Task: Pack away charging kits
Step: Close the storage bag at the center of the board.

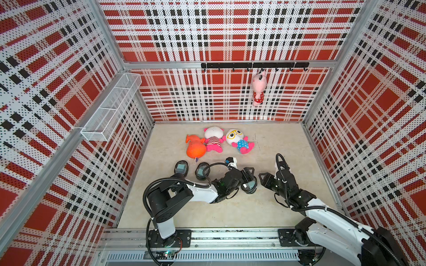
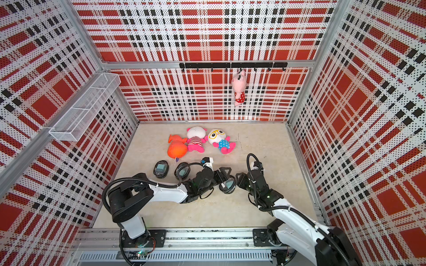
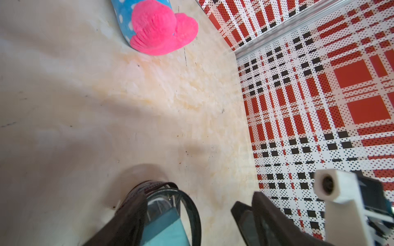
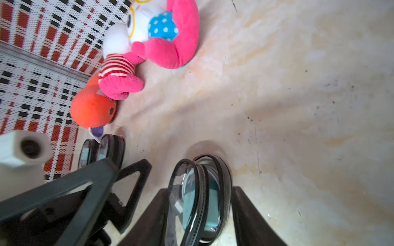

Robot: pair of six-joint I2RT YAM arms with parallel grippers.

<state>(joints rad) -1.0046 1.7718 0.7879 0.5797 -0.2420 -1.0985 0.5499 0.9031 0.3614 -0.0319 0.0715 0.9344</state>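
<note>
Beige marbled counter (image 1: 230, 211), red plaid walls (image 1: 230, 34), wire basket (image 1: 110, 108), hook rail (image 1: 230, 65), plushes (image 1: 214, 140) at back, teal adapters (image 1: 181, 167) inside three black cases (image 1: 176, 166), left end effector (image 3: 187, 200) and right end effector (image 4: 199, 189) both spread apart at rightmost case (image 4: 226, 174).

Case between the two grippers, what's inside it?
Through the clear face of the case, a teal adapter shows inside. I cannot tell whether a cable lies with it, because the dark rims and glare cover the rest.
</note>
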